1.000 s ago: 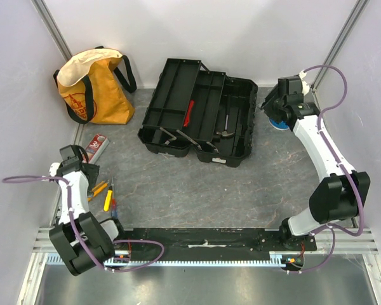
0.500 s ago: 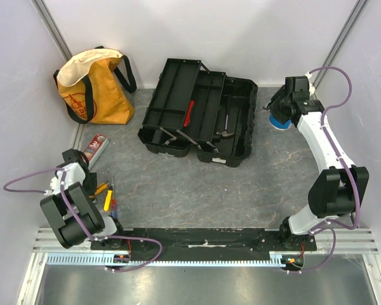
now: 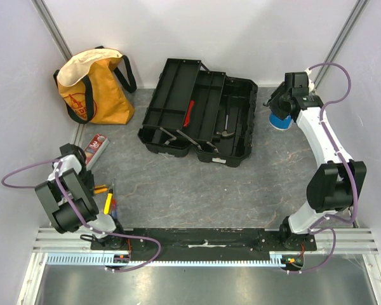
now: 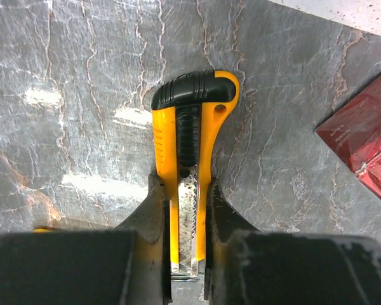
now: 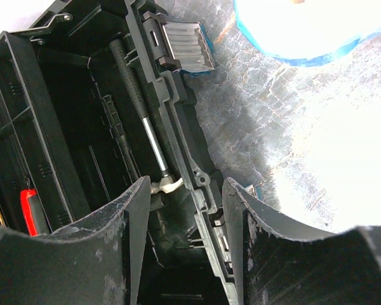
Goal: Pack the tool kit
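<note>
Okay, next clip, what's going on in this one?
Two arms are packing tools into an open black toolbox. The left fingers are shut on a yellow utility knife down at the table on the near left, beside a red packet. The right fingers are open and hold nothing, hanging over the toolbox's right edge near a blue roll. A hammer already lies inside the box.

The worktop (image 4: 82, 95) looked like grey veined stone, smooth with a dull sheen. The utility knife (image 4: 193, 121) had a glossy yellow plastic body, a ribbed matt black grip and a speckled metal blade (image 4: 186, 216). The tool kit (image 5: 184, 143) was matt black plastic; the bag (image 3: 95, 89) was cloth.
</note>
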`<state>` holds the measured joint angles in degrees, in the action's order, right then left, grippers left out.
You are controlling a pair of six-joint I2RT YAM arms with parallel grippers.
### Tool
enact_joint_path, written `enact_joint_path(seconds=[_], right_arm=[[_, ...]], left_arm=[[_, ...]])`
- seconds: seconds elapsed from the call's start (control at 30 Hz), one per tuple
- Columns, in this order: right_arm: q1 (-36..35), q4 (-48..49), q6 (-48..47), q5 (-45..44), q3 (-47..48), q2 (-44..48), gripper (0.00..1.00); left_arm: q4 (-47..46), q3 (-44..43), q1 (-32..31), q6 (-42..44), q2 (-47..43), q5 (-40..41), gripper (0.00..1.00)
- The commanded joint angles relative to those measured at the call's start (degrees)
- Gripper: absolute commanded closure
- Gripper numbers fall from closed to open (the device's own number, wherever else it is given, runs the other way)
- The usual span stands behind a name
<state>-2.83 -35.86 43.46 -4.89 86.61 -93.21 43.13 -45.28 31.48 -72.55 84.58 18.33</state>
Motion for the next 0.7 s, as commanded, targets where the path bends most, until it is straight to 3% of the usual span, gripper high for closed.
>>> enact_joint_path(seconds=[0.0,0.2,0.37,0.5,0.67], right_arm=[[0.3,-0.4,-0.1,-0.9,3.6,-0.8,0.44],[0.5,-0.5,-0.3,-1.4,4.9,-1.4,0.44],[0.5,-0.7,-0.6,-1.4,4.8,-1.4,0.44],[0.5,-0.7,-0.6,-1.4,4.0,-1.0,0.44],[0.5,-0.6,-0.7,-1.6,3.1,0.0,0.44]], left_arm=[[-0.2,-0.7,0.5,0.2,-0.1,0.6,0.98],[-3.6,-2.2,0.1,9.4,-7.9,-7.7,0.98],[-7.9,-3.7,-2.6,15.1,-16.6,-7.2,0.98],[-8.9,-11.3,-10.4,21.6,-18.7,-6.5,0.98],[-12.9,-22.9,-22.6,33.5,-14.5,-14.0,0.98]])
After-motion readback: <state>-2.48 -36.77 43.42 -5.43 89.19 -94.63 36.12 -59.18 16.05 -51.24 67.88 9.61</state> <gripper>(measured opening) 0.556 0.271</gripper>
